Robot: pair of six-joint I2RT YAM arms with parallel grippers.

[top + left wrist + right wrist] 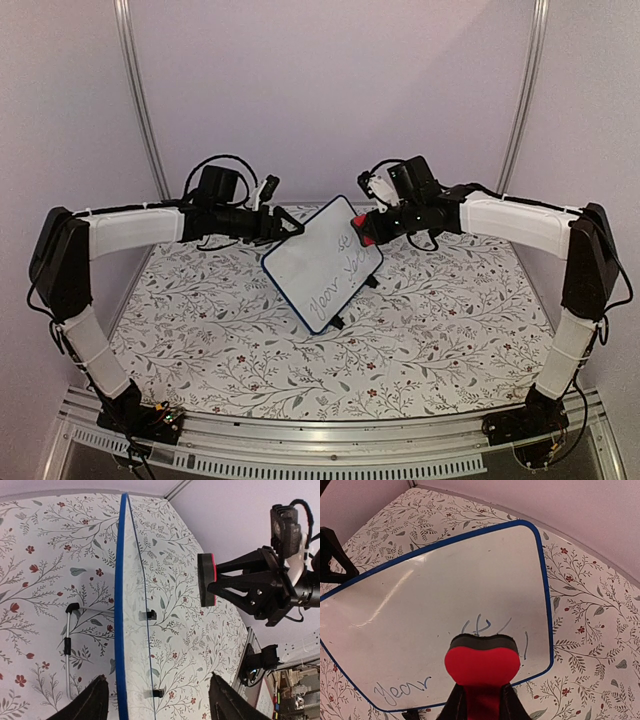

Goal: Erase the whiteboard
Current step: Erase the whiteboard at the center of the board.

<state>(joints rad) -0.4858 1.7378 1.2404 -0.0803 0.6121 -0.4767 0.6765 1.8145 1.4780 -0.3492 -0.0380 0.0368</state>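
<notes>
The whiteboard [322, 263] stands tilted on the table's middle, with blue handwriting [402, 690] low on its face and a few strokes [485, 625] near the eraser. My right gripper [482, 699] is shut on a red eraser [481, 665], its dark felt side facing the board. In the left wrist view the eraser [206, 580] hangs a gap away from the board's blue edge [120, 605]. My left gripper [157, 677] is open, its fingers wide on either side of that edge and touching nothing. From above, the left gripper [288, 228] sits at the board's upper left edge.
A wire stand [67, 645] props the board from behind, and two small black feet [148, 615] stick out at its front. A floral cloth [230, 330] covers the table. An aluminium rail [330, 455] runs along the near edge, and white walls close in the back.
</notes>
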